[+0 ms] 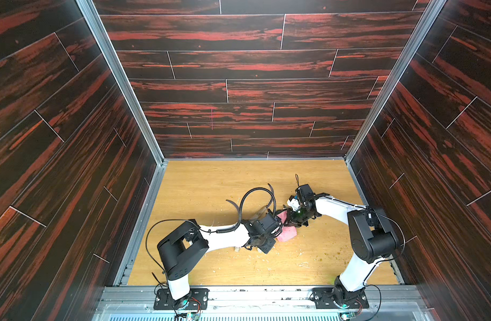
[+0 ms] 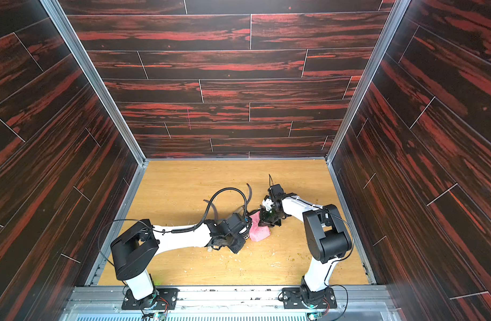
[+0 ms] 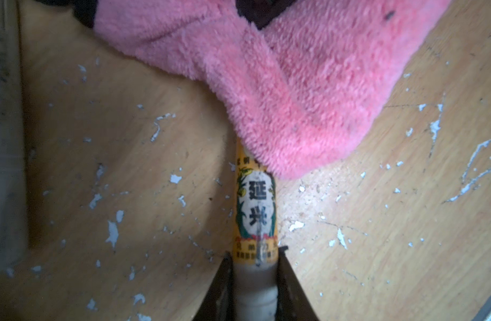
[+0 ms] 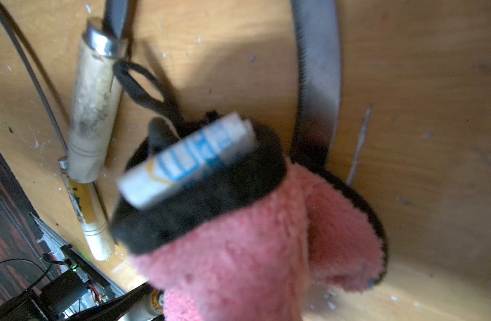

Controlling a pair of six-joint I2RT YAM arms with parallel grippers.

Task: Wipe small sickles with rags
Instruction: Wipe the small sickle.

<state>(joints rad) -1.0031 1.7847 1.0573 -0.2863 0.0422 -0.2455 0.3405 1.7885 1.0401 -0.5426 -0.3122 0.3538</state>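
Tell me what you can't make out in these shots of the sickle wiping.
Blade of the held sickle: in the left wrist view the pink rag covers it past the yellow label.
Left gripper's fingers: cut off by that view's edge.
Right gripper: tiny in a top view, buried under rag in its wrist view.
Rag's white-blue tag: blurred, unreadable.

Pink rag hides part of the blade of the labelled sickle.
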